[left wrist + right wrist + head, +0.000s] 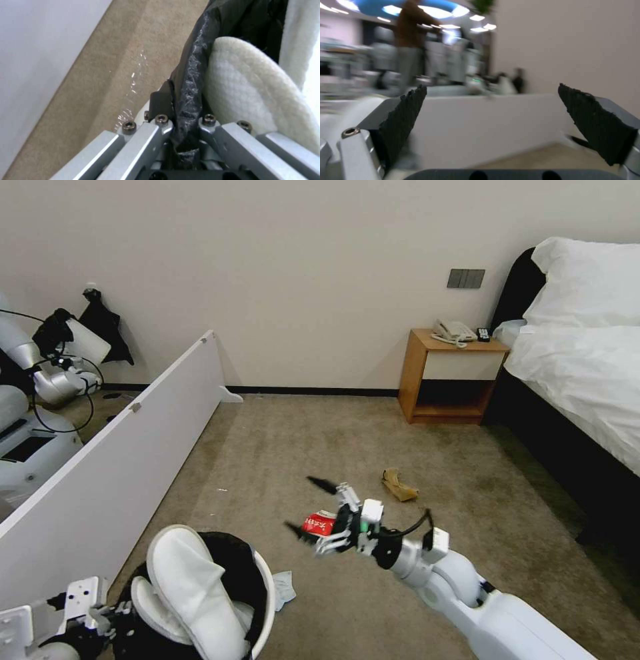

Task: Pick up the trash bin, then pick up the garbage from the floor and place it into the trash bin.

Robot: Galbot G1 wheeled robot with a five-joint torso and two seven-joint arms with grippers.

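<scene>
Nearest, at 7 o'clock in the head view, the left gripper [100,613] is clamped on the rim of the trash bin [267,587]. The left wrist view confirms it: the fingers [160,125] pinch the black bag liner [190,100] folded over the edge. This grip appears meant to keep the bin carried close to the base, mouth up, so litter can be dropped in from the side.

Inside the bin two white slippers [193,593] stand on end, toes above the rim; they look too long to lie flat.

Just beside the bin at 6 o'clock a crumpled tissue [283,587] lies on the floor [320,447], not yet collected.

At centre, the right gripper [313,510] hangs above the carpet, well clear of the bin, its jaws spread wide and holding nothing. The right wrist view shows both black pads [403,117] apart with a white panel and a blurred room beyond. A red snack packet [319,524] lies on the floor directly by the lower finger; judged as the item now being approached.

Farther, toward 4 o'clock, a crumpled brown paper bag [399,485] remains on the floor. Beyond it stand a nightstand [450,377] and bed [580,360].
</scene>
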